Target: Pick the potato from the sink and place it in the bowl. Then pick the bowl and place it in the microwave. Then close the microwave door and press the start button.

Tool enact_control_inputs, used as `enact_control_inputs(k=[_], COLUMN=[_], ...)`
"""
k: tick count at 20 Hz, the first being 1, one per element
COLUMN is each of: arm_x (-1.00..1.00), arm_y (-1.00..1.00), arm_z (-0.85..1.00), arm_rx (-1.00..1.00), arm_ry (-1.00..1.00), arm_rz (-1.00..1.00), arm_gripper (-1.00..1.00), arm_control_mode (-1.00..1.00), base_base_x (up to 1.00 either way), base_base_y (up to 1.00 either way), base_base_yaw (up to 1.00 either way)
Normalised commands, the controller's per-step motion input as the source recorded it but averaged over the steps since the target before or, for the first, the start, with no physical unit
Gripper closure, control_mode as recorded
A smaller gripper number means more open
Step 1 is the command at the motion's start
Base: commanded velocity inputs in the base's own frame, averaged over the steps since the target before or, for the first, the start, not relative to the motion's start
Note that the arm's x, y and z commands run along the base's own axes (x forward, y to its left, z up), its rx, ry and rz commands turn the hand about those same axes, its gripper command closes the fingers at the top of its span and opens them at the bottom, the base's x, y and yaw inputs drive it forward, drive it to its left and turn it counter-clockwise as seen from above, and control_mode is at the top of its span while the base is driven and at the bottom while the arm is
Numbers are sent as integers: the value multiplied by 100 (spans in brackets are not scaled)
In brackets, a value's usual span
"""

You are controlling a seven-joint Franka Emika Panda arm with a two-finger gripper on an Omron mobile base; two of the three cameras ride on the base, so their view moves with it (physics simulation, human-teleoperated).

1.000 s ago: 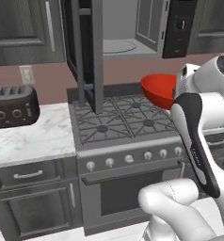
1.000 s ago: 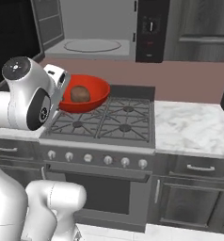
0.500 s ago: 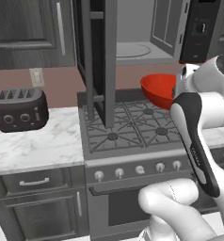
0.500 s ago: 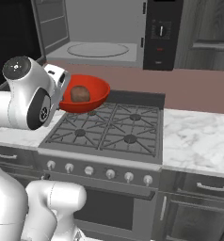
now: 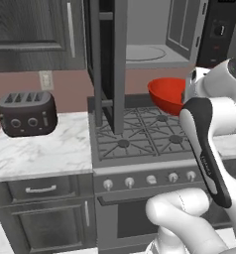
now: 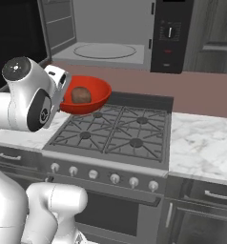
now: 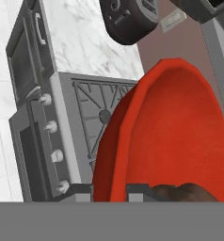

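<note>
Just left of centre in the right base view, the gripper (image 6: 63,97) is clasping the near rim of the bowl (image 6: 87,95), holding it level in the air above the back left burners of the stove (image 6: 115,133). In the hand view the two finger tips are sitting on either side of that rim at the bottom of the frame, so the grasp is on the rim, not on the potato (image 6: 80,94).

The potato is lying inside the bowl, slightly left of its middle, a dull reddish-brown oval.

The relation that matters: the open cavity of the microwave (image 6: 103,28) is lying up and to the right of the bowl in this frame, higher and farther back, its grey floor with the round turntable sitting above the level of the bowl's rim. The bowl looks narrower than the opening. I judge the next move needs a lift and a push forward.

In the left base view, the microwave door (image 5: 110,59) is standing swung out edge-on at centre left, with the bowl (image 5: 167,95) to its right.

The bowl is glossy red, smooth-sided, and upright.
</note>
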Motion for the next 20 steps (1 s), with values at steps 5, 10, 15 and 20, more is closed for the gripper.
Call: enact_control_inputs(k=[5, 10, 15, 20], arm_x=[0, 30, 70, 100], arm_y=[0, 0, 0, 0], arm_z=[8, 71, 88, 75], arm_rx=[3, 1, 0, 0], arm_ry=[-2, -14, -10, -1], arm_rz=[3, 5, 0, 0], arm_gripper=[100, 100, 100, 100], arm_control_mode=[-100, -100, -100, -100], base_base_x=[0, 0, 0, 0], base_base_y=[0, 0, 0, 0], base_base_yaw=[5, 0, 0, 0])
